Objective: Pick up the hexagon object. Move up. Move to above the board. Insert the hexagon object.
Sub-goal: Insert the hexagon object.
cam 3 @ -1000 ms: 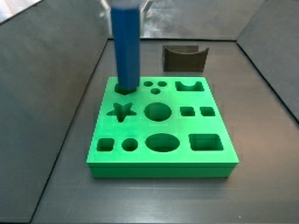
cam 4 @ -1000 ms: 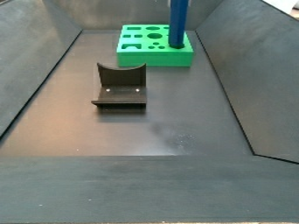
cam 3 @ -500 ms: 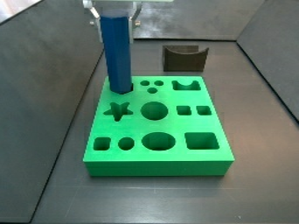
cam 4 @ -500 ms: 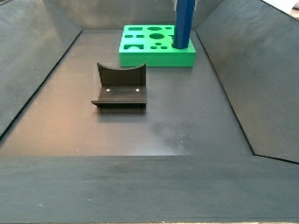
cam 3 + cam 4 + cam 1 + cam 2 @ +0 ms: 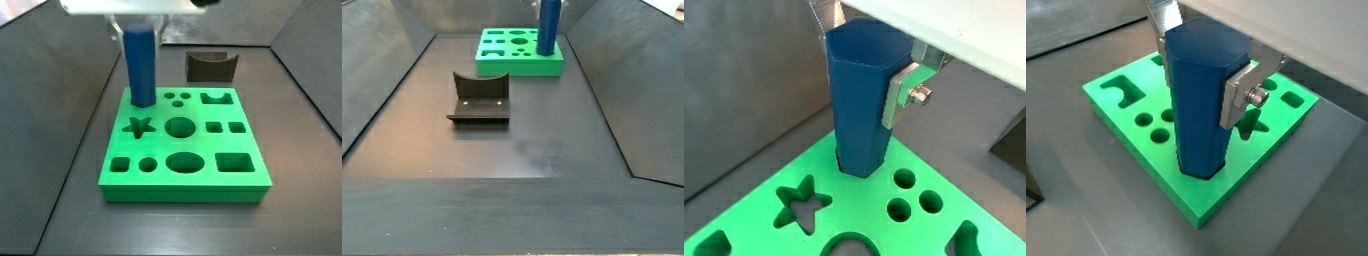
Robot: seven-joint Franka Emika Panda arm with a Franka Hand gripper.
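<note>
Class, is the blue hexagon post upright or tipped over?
Upright: the hexagon post stands vertical in the gripper, its lower end at a corner of the green board.

Even, diffuse overhead light is filling all views; no hard glare. The board [image 5: 185, 140] is rendering saturated and sharp below the hand [image 5: 871, 70]. The hand is blurring slightly at close range in both wrist views. Soft shadow is pooling on the surface [image 5: 529, 140] beside the fixture [image 5: 478, 100].
</note>
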